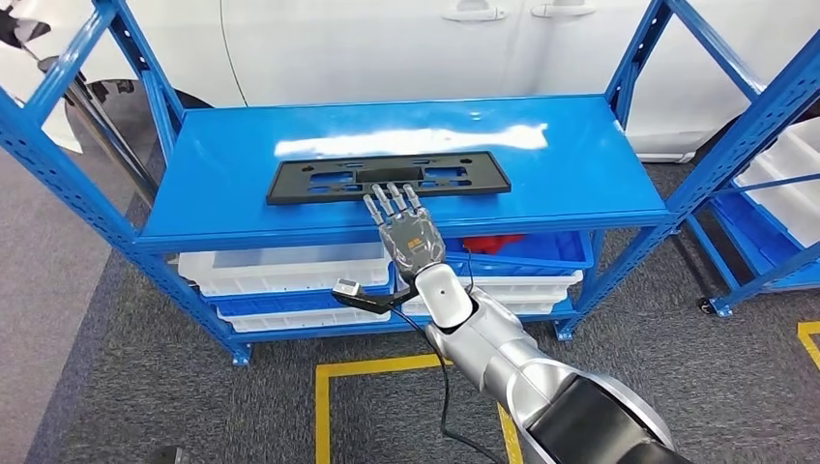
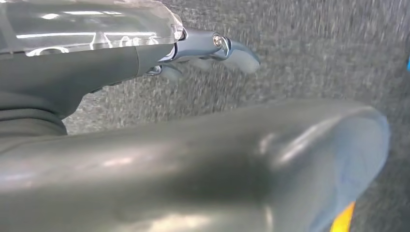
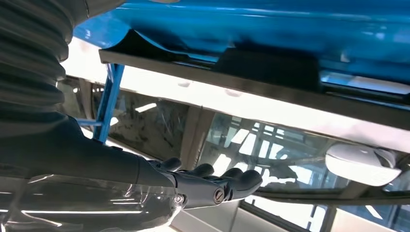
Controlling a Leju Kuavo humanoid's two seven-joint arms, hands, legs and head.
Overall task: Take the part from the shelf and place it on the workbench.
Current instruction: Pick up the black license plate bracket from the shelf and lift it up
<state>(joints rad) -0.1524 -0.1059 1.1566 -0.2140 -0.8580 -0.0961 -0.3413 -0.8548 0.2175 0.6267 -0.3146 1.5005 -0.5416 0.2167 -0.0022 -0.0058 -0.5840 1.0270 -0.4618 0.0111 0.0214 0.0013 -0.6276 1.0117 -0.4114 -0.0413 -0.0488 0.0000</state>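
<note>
Head view shows no readable writing on the flat black plastic plate with cut-outs (image 1: 388,178), which lies along the glossy blue metal shelf top (image 1: 571,159). The right hand (image 1: 404,227) reaches up from five o'clock on its silver arm (image 1: 503,358), fingers straight and spread, fingertips (image 1: 392,190) over the plate's near edge; it holds nothing. White plastic bins (image 1: 290,269) sit on the tier below. At the left wrist, the left hand (image 2: 212,48) hangs over grey carpet (image 2: 314,53), fingers loosely extended, empty.
</note>
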